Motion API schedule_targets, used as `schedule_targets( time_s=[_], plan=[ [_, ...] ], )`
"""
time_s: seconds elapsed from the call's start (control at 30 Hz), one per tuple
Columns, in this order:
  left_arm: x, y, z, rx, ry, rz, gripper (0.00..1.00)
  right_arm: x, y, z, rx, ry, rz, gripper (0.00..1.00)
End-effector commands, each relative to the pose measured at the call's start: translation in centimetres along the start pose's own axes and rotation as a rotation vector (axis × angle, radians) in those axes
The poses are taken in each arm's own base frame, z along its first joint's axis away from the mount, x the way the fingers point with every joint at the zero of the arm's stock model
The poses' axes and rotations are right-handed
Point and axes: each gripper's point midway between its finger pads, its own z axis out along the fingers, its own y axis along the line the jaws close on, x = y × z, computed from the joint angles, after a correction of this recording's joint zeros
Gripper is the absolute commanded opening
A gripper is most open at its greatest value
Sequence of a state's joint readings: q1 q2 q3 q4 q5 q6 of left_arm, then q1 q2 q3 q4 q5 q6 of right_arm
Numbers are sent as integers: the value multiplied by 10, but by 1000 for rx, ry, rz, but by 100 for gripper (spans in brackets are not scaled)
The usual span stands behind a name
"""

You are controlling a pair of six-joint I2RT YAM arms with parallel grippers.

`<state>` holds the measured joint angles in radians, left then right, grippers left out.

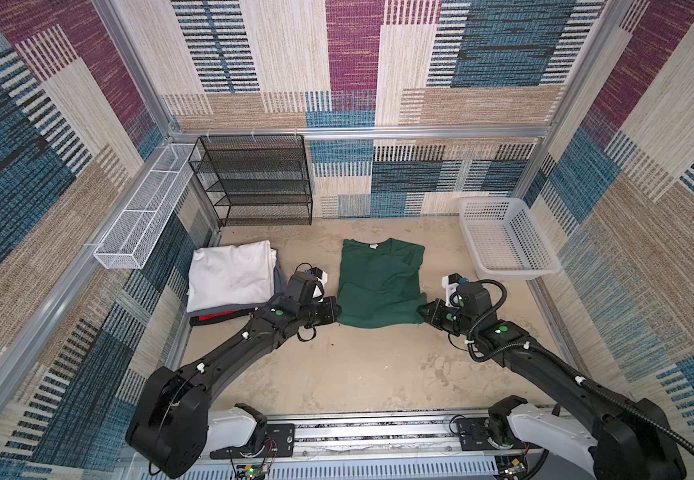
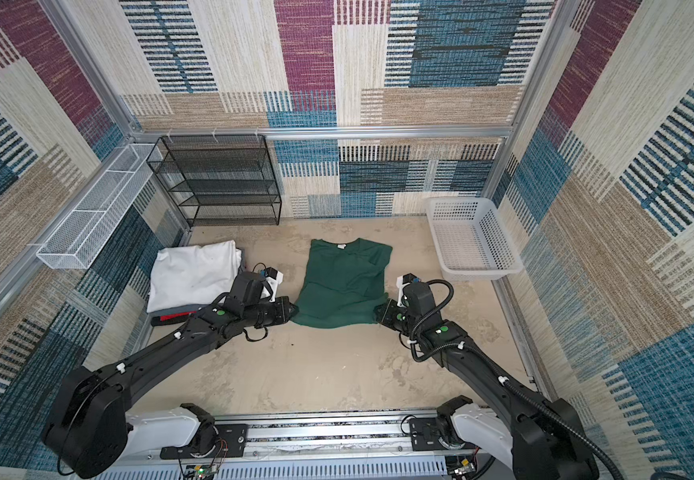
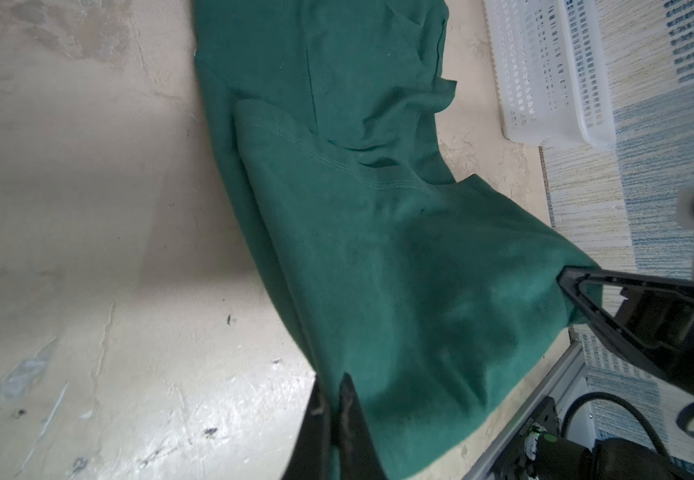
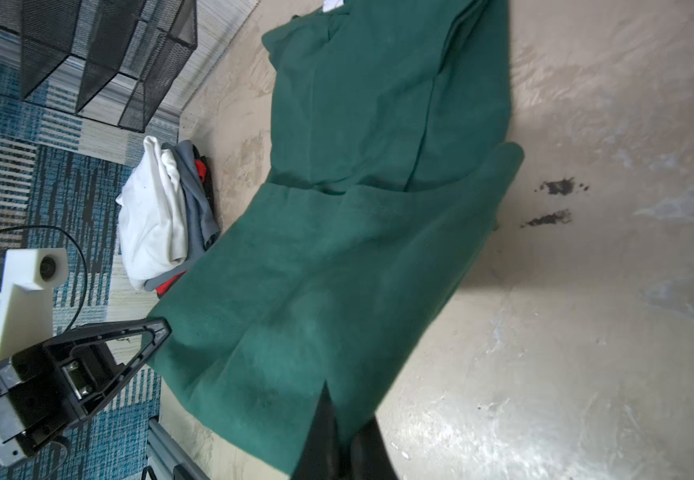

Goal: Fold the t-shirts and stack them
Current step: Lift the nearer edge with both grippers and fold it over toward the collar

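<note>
In a top view the shirt [image 1: 380,282] lies mid-desk [image 1: 337,374], collar at twelve o'clock, hem at six. The left fingers [image 1: 335,312] are clamped on its seven-o'clock hem corner, the right fingers [image 1: 423,311] on the five-o'clock one. In a top view the stack [image 2: 193,276] sits near the shirt at nine o'clock and the basket [image 2: 467,241] at two, with bare desk open at six. The left wrist view shows the hem raised and sagging between both pinches. I'd judge it soft, light cotton, limp rather than slippery, best held at those corners. The right wrist view shows the tucked-in sleeve folds lying loose, likely to shift if the hem is swung fast toward the collar.
</note>
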<state>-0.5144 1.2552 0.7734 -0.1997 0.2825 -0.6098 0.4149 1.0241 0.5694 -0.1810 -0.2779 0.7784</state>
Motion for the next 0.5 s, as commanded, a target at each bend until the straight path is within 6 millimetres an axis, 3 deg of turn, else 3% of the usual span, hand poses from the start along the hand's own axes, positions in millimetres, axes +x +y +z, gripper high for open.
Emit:
schedule_targets(
  time_s=[0.0,0.47],
  plan=[
    [7,3,-9,-32,-24,-8,0,7,6,-6,-39,9,24,0],
    [52,2,-50,-58,-80,5,0,37,17,-27,-103,33,21,0]
  ],
)
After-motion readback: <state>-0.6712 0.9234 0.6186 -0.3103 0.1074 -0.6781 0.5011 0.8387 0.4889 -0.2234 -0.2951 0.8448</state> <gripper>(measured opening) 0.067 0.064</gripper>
